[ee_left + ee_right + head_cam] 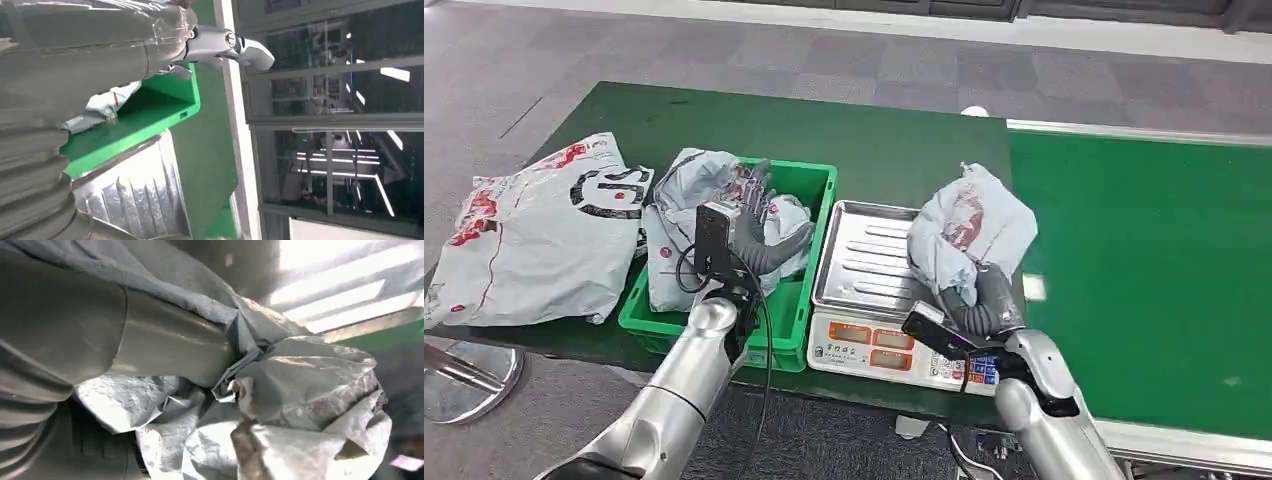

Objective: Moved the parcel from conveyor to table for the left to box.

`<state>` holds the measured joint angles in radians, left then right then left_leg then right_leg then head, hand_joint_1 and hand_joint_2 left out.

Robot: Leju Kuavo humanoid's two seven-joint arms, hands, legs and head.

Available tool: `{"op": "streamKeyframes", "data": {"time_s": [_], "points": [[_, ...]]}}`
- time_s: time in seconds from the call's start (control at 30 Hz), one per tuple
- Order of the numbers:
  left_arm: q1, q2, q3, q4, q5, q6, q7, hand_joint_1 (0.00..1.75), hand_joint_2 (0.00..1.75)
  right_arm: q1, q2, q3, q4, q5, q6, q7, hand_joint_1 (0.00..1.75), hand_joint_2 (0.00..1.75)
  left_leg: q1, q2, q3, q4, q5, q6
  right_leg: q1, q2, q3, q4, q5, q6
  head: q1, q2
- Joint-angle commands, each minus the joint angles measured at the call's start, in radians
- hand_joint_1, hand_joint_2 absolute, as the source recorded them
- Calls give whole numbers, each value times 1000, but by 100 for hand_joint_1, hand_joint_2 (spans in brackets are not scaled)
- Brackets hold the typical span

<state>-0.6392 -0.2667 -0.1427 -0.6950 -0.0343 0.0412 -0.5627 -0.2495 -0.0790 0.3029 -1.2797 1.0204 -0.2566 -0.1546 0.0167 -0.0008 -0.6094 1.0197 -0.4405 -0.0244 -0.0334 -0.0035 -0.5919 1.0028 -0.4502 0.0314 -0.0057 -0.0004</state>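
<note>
Right robot hand [984,300] clenched, left robot hand [759,215] spread.

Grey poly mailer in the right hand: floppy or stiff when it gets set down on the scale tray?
Probably floppy: the grey poly mailer is crumpled and bunched where the right hand grips it. The glossy film may be slippery. It should slump flat on the scale tray rather than roll.

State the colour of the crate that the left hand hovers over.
Bright green crate, under the left hand; clearest in the head view.
</note>
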Motion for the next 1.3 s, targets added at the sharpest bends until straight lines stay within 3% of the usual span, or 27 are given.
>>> {"op": "streamKeyframes", "data": {"time_s": [0.03,0.23,0.43,0.67,1.23,1.27,1.3], "points": [[-85,5,-62,109,8,-2,-4,0,175,-230,107,167,544,-9,49,-76,175,175,1,6,3,-2,1,1,2,6,1,-3,3,-4,0,0],[-80,11,-75,96,16,-1,-2,0,175,-284,156,138,640,-56,19,-101,175,175,1,5,4,-1,1,-1,2,5,1,0,2,-4,0,0],[-88,2,-99,107,26,0,-3,0,175,-288,188,129,666,-38,-110,-118,175,175,2,7,5,-2,2,0,3,6,1,-1,4,-6,0,0],[-107,-11,-126,131,38,-7,-3,0,175,-238,211,119,596,-56,-256,-215,175,175,2,5,5,-1,2,-2,3,5,1,0,3,-7,0,0],[-126,-22,-143,152,52,-4,-1,0,175,-200,212,129,553,-105,-281,-287,175,175,3,5,3,-1,2,-1,3,5,0,-1,3,-7,0,0],[-128,-22,-146,152,51,-2,-1,0,175,-197,210,139,550,-89,-296,-276,44,175,2,5,3,0,2,-2,3,5,-1,0,3,-6,0,0],[-130,-22,-149,151,50,-1,0,0,175,-194,209,146,540,-75,-313,-262,0,175,2,5,3,-1,2,-1,3,5,-1,0,3,-7,0,0]]}}
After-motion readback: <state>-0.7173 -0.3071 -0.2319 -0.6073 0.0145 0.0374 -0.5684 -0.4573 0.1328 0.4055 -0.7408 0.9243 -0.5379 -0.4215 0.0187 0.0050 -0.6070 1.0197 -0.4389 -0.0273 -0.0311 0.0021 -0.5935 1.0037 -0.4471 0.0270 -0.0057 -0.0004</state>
